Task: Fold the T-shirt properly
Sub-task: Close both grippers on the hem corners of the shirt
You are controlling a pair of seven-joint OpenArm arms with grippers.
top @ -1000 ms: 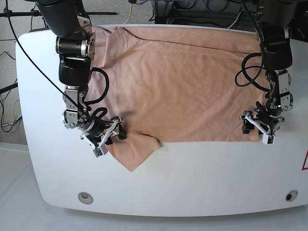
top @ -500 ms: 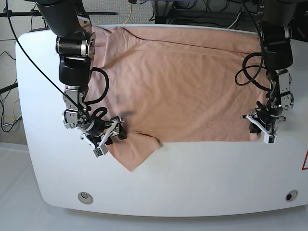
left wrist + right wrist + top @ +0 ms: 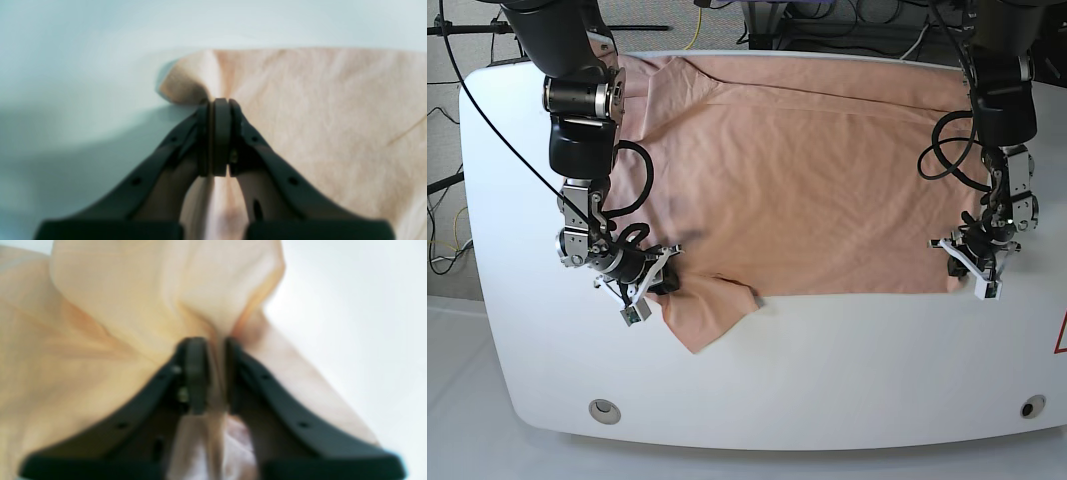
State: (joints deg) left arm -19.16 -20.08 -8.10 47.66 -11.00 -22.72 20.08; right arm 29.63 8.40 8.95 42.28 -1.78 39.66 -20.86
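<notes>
T-shirt [image 3: 817, 180] lies with its far side folded in; left gripper [image 3: 218, 133] and right gripper [image 3: 213, 373] each pinch its near edge.

From overhead the scene is bright and evenly lit, and my arms cast only soft, short shadows on the white counter [image 3: 827, 350]. That view is sharp, though the counter's edges bow slightly. My left wrist view is a little soft, the right one badly out of focus: my dark fingers [image 3: 220, 133] and the shirt [image 3: 100, 323] are smeared there. The right wrist's background is washed out white.
</notes>
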